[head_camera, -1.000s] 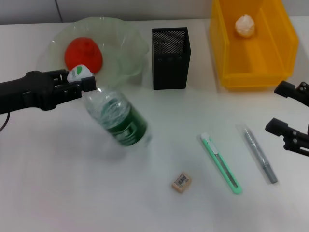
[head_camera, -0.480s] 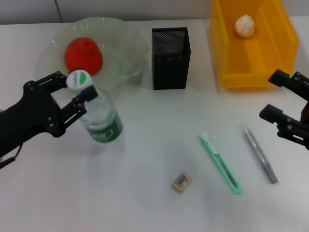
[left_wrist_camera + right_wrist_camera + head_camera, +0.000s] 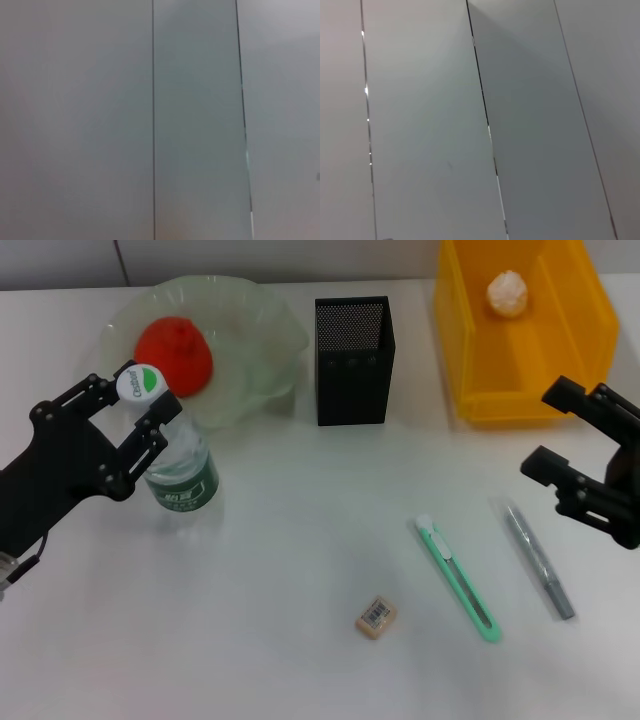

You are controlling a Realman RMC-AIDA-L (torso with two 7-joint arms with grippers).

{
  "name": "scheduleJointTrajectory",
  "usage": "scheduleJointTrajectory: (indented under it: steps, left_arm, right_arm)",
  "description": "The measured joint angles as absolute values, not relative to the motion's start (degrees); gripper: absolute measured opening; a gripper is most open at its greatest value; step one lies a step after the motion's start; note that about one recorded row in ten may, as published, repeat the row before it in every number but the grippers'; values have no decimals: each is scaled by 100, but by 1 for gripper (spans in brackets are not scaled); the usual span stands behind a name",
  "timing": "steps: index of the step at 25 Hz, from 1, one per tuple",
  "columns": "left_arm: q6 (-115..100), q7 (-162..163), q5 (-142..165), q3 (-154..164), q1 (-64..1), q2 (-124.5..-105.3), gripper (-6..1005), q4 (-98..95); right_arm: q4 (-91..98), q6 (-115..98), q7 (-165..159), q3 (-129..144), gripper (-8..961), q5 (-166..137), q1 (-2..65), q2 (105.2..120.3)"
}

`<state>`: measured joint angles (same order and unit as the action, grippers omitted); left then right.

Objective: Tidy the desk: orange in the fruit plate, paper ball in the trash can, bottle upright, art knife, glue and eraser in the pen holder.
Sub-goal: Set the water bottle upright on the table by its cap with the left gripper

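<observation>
The clear bottle (image 3: 180, 475) with a green label and white cap stands upright on the table in front of the fruit plate (image 3: 255, 325). My left gripper (image 3: 133, 405) is shut on its neck just under the cap. The orange (image 3: 173, 350) lies in the plate. The paper ball (image 3: 507, 292) lies in the yellow trash bin (image 3: 585, 350). The green art knife (image 3: 458, 578), the grey glue stick (image 3: 538, 560) and the eraser (image 3: 376, 617) lie on the table. My right gripper (image 3: 548, 428) is open and empty, above the table right of the glue. Both wrist views show only grey wall panels.
The black mesh pen holder (image 3: 353, 360) stands upright at the back middle, between the plate and the yellow bin. The white table (image 3: 300, 640) stretches in front of the bottle and left of the eraser.
My left gripper has swung the bottle from lying tilted to standing upright, moving left toward the plate. My right gripper has shifted left and slightly up toward the glue.
</observation>
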<state>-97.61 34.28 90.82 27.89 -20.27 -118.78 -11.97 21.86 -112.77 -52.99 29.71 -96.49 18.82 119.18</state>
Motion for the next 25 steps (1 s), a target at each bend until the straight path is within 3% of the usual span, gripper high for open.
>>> scheduleJointTrajectory:
  steps: [19,24,25]
  left_arm:
    - [-9750,3382,8986,2290,-2152,-11874,549,-974]
    - [-10792,3965,8812,2090,-1850,-11820,773,-1280]
    - [-10903,4222,8839,2114,-1801,-11804,775,-1462]
  right_arm:
    - [1963,-11072,-5158,3029,801,-9694,2026,11917]
    - [1964,-11064,-5159,3004,800,-9691,2029,11917]
    - [1967,-11064,-5165,2996,800,-9681,2029,11917]
